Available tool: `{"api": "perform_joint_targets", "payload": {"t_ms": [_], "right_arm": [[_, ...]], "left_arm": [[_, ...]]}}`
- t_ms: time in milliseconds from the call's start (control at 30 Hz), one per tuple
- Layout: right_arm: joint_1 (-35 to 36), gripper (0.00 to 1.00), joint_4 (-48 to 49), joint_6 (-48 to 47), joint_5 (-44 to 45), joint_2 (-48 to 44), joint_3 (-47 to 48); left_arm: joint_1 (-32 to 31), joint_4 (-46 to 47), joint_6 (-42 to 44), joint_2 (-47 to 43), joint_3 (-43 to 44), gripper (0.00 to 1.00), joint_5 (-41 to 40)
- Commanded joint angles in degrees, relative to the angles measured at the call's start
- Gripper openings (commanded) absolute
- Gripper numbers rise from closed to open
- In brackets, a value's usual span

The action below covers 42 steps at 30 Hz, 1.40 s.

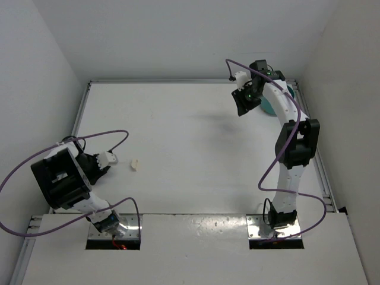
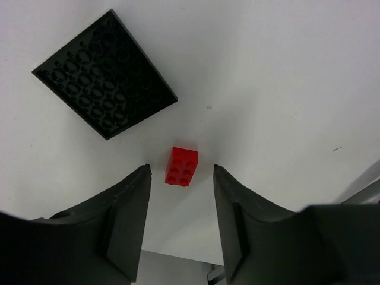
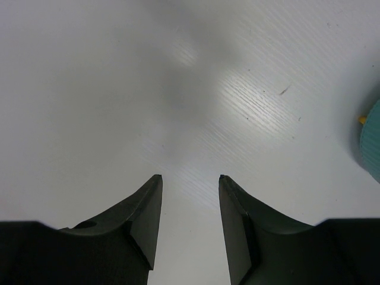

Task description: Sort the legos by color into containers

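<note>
Left tool (image 2: 181,177): jaws spread wide and holding nothing, low over the tabletop (image 1: 190,148), with the red brick (image 2: 181,167) lying in line with the gap between the fingertips and touched by neither. It appears lined up for a straight closing grasp. A black studded plate (image 2: 104,74) lies beyond the brick, near it but apart. A cream brick (image 1: 135,164) lies loose just beside this arm. Right tool (image 3: 190,178): likewise open and empty, hovering beside the teal dish (image 3: 372,145) at the far right, probably held off to one side so the dish stays reachable. A yellow speck (image 3: 361,120) shows at the dish's rim.
</note>
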Motion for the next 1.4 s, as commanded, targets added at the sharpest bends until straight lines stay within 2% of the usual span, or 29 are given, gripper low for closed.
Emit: {"api": "perform_joint_targets", "payload": {"t_ms": [0,333,433,533,567,667,700,733,800,900,933,967,1067,1100,1167,1200,1233,1333,1367], "right_arm": [[0.92,0.44,1.71,-0.83,0.76,-1.03,0.50],[0.93,0.44,1.71,-0.83,1.29,-1.03,0.50],[1.53,0.44,1.71,-0.83,0.59,-1.03,0.50],[2.32,0.44,1.71,-0.14,-2.39,-2.51,0.50],[3.20,0.44,1.10,-0.13,-3.62,-3.05,0.50],[5.05,0.44,0.57,2.41,-10.73,-5.07,-0.02],[5.06,0.44,0.57,3.20,-14.58,-6.47,-0.03],[5.75,0.44,0.57,4.95,-16.71,-7.18,-0.55],[6.29,0.44,1.35,7.15,-22.43,-9.46,-2.13],[6.81,0.44,1.36,11.98,-34.18,-12.62,-6.77],[6.81,0.44,1.97,13.13,-34.22,-13.33,-7.75],[6.81,0.44,2.50,14.27,-37.96,-13.86,-8.54],[6.81,0.44,5.39,18.67,-43.70,-14.39,-9.78],[6.81,0.44,6.19,19.81,-44.76,-14.39,-9.78],[7.34,0.44,8.20,24.11,-48.10,-14.39,-9.78],[7.86,0.44,11.17,25.87,-48.89,-13.78,-9.78],[7.87,0.44,12.68,29.10,-49.51,-13.78,-9.78],[10.59,0.44,16.73,32.29,-49.52,-12.47,-8.91],[11.29,0.44,17.61,34.48,-49.51,-12.46,-8.90]], "left_arm": [[0.65,1.09,2.45,-0.02,-1.53,0.50,0.02],[0.65,3.82,3.68,-0.02,-5.85,0.27,-0.60],[0.65,3.82,3.68,-0.55,-6.37,0.21,1.33],[1.17,0.76,1.93,-2.48,-3.31,0.16,7.20],[1.17,-1.08,0.71,-3.09,0.27,0.16,9.40],[1.18,-9.86,-1.50,-3.10,7.23,0.14,20.64],[1.18,-14.93,-2.46,-3.71,11.95,0.14,23.98],[1.18,-17.60,-2.47,-3.71,14.17,0.13,30.88],[0.30,-24.87,-1.95,-5.11,19.36,0.13,39.34],[-3.12,-26.68,-6.68,-9.33,22.02,0.13,46.48],[-4.18,-26.68,-7.73,-10.73,22.02,0.13,48.16],[-5.23,-26.68,-8.87,-12.22,22.02,0.13,49.83],[-10.50,-22.74,-17.29,-18.11,20.00,0.13,57.13],[-13.04,-19.59,-27.07,-21.26,17.82,0.13,58.89],[-15.51,-5.90,-38.80,-24.53,15.00,0.12,63.20],[-18.48,-0.36,-51.73,-26.02,13.51,0.12,63.73],[-20.25,12.05,-58.82,-28.74,10.79,0.12,62.43],[-27.90,31.35,-78.95,-32.96,6.48,0.11,55.76],[-29.92,32.90,-80.41,-32.98,6.46,0.11,51.39]]}}
